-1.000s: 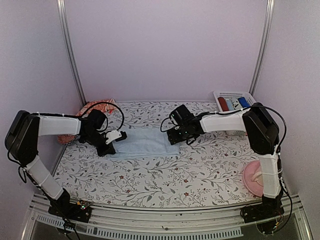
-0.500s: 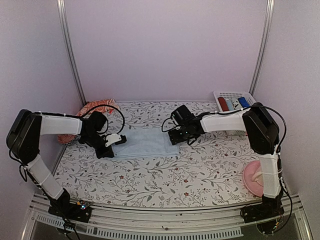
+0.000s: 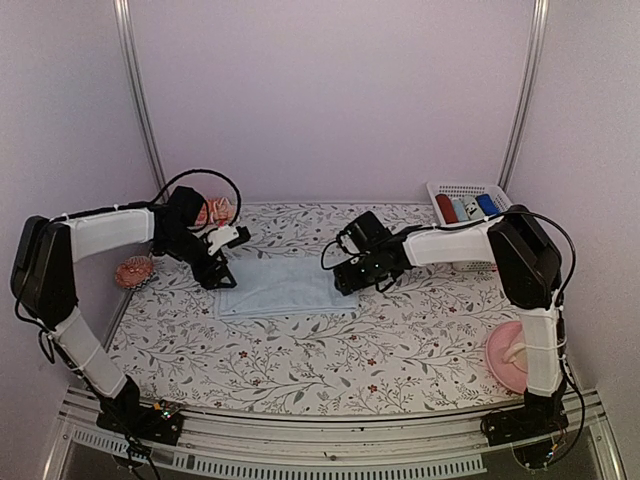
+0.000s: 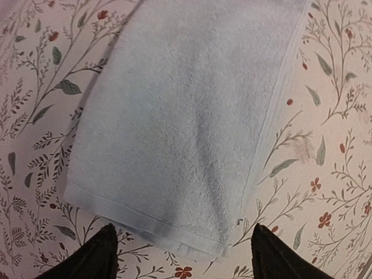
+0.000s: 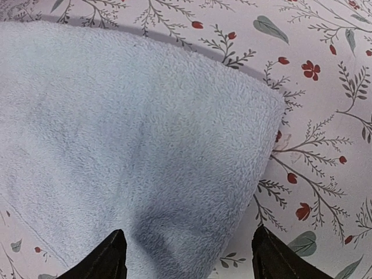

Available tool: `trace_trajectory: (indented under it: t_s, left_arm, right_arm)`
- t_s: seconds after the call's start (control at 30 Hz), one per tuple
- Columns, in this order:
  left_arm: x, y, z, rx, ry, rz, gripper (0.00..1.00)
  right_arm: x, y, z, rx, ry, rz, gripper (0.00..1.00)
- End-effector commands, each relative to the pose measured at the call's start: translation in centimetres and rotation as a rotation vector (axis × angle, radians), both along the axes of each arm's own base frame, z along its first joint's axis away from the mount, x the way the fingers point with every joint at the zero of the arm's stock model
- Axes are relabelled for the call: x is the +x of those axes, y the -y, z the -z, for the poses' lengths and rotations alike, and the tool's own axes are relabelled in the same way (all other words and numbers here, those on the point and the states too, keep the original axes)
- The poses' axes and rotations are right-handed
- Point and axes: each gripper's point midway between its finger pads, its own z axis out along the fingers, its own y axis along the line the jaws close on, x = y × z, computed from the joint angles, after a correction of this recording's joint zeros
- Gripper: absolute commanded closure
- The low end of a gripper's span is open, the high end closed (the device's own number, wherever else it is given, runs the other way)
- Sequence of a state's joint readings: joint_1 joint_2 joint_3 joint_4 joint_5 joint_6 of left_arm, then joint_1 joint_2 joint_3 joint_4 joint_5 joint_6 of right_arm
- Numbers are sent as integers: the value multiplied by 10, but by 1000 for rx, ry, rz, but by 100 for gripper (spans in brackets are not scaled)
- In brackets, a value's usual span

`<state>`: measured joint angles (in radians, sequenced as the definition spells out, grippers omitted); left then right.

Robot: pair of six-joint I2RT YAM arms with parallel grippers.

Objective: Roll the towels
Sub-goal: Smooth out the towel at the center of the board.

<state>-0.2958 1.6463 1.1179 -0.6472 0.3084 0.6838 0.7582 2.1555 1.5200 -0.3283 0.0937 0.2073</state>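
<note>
A light blue towel (image 3: 285, 285) lies folded flat in the middle of the floral table. My left gripper (image 3: 221, 274) hovers over its left end, open and holding nothing. In the left wrist view the towel's hemmed short edge (image 4: 174, 232) lies just ahead of the gripper (image 4: 185, 258). My right gripper (image 3: 346, 281) stands open over the towel's right end. In the right wrist view the towel (image 5: 128, 145) fills the space under the gripper (image 5: 189, 258), which grips nothing. An orange-red printed towel (image 3: 212, 212) lies bunched at the back left, partly hidden by my left arm.
A white basket (image 3: 465, 205) with several rolled cloths stands at the back right. A pink dish-like object (image 3: 505, 358) sits by the right arm's base. A reddish bundle (image 3: 133, 270) lies at the left table edge. Walls enclose three sides.
My left gripper has opened, let go of the blue towel's left end, and risen back toward the far left. The towel now lies flat. The right gripper has barely moved.
</note>
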Motion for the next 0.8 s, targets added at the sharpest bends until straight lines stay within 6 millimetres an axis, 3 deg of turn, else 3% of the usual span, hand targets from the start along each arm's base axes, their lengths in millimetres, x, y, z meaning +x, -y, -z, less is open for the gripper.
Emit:
trace_trajectory:
  t_s: [0.0,0.17,0.27,0.37,0.57,0.77]
  left_arm:
    - [26,12,-26,-135,10,-59,31]
    - [58,22,-21,-205,8,-114,76]
    - [69,27,-8,-229,-47,-133,93]
    - [80,24,7,-238,-85,-174,100]
    - [103,-7,47,-163,-73,-313,100]
    - [102,-23,73,-153,-129,-361,100]
  right_arm:
    - [-2,-24,-42,173,20,-65,27]
    - [0,-46,-55,331,-8,-99,36]
    - [-4,-61,-55,415,-48,-138,40]
    - [-6,-69,-49,456,-81,-146,41]
    - [-9,-62,-18,443,-153,-121,43]
    - [-19,-48,5,389,-195,-97,44]
